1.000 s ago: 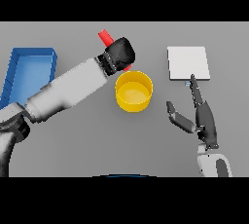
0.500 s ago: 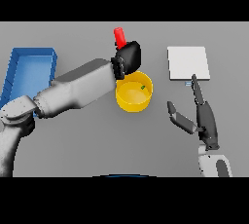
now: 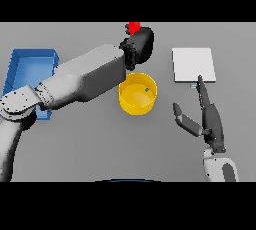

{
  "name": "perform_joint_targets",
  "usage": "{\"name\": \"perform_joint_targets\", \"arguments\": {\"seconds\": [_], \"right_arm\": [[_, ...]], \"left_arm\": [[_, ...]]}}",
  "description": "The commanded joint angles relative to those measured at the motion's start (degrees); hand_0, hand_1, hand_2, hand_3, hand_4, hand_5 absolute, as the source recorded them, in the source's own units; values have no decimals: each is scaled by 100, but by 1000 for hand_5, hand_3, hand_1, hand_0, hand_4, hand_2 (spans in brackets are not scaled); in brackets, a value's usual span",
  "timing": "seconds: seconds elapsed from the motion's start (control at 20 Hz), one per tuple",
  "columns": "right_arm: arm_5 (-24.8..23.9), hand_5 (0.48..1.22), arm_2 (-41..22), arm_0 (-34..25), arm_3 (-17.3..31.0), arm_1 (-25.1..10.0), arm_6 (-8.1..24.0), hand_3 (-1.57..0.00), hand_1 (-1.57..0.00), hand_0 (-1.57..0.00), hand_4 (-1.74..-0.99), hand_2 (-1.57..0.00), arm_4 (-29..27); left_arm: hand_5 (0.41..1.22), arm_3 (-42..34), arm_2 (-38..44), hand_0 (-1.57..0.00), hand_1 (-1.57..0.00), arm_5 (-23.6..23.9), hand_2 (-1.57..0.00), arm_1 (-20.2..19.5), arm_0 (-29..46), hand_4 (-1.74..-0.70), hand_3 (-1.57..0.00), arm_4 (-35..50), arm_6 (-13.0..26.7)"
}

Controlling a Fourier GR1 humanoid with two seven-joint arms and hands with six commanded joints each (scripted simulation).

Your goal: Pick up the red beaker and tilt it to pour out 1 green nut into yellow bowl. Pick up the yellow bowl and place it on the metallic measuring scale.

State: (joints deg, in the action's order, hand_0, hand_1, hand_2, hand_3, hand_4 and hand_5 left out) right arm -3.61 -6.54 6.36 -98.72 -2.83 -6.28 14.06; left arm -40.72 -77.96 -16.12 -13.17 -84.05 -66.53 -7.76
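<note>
While the left robot hand (image 3: pixel 139 45) is curling around the red beaker (image 3: pixel 134 27) just beyond the far rim of the yellow bowl (image 3: pixel 137 93), only the beaker's top is showing above the dark fingers. One green nut (image 3: pixel 147 90) is lying inside the bowl, toward its right side, so the pouring step looks done. To the right of the bowl and slightly farther back, the metallic measuring scale (image 3: pixel 194 64) is sitting flat on the grey worktop (image 3: pixel 100 149). Well apart to the left of the bowl, a blue tray (image 3: pixel 22 69) is resting. Nearer than the scale and right of the bowl, the right robot hand (image 3: pixel 210 119) is hovering with fingers straight and thumb spread wide, holding nothing. Judging by its look, the bowl is probably light, rigid and smooth-walled, so a pinch over the rim or a wrap around the side wall seems wisest, keeping it level so the nut is not rolling out.
</note>
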Motion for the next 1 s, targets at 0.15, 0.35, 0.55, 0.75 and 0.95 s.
{"name": "perform_joint_targets", "arguments": {"seconds": [0.15,0.35,0.55,0.75,0.95], "right_arm": [[15,659,-84,58,-15,-14,-212,1,1,1,-1156,1,99],[5,661,-91,-91,98,50,-95,1,1,1,-1160,1,80],[-139,637,-145,-83,84,1,-63,1,1,1,-1140,1,343],[12,623,-101,-153,155,57,-190,1,1,1,-1110,1,50],[223,637,-33,-203,215,-14,-199,1,1,1,-1092,1,-209]], "left_arm": [[1221,436,237,-1571,-1571,220,-1571,-283,-734,-1728,-1365,221,-54],[1221,1406,1074,-1571,-1571,520,-1571,-582,-1311,-1727,-1370,979,269],[1221,2261,2602,-1571,-1571,613,-1571,-1003,-1374,-1735,-1427,2631,863],[1221,2802,3695,-1571,-1571,1095,-1571,-1621,-1020,-1739,-1430,4063,1119],[1221,3079,4380,-1571,-1571,1656,-1571,-2060,-303,-1740,-1513,5272,1450]]}}
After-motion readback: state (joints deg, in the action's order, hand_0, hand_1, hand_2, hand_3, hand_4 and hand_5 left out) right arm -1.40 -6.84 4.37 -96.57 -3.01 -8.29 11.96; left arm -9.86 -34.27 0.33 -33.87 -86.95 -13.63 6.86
